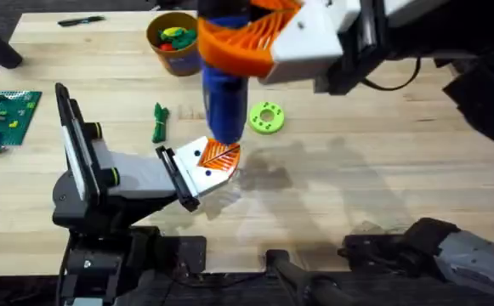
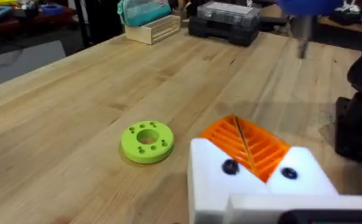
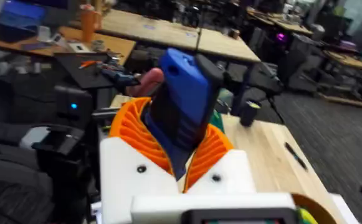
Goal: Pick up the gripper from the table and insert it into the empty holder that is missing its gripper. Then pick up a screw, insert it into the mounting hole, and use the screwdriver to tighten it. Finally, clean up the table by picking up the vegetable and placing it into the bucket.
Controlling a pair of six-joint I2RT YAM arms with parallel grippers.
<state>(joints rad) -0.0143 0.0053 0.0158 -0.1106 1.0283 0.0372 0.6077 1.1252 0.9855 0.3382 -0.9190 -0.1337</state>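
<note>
Wooden table (image 1: 383,178) is lying bare mid-frame — right gripper (image 1: 255,38) is clamping the blue screwdriver (image 1: 223,102) upright over the left gripper (image 1: 217,161), pads pressed together; no legible writing.

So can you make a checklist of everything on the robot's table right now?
Surface: light wooden table, bare at the right.
Job's things: blue screwdriver upright over the left gripper; vegetable lying flat; bucket holding toys.
Clutter: lime-green disc, green brick plate, black pen.
Grippers: right gripper shut on the screwdriver; left gripper shut, orange pads together.
Cables: black cable by the right arm.
Surroundings: other workbenches behind.
</note>
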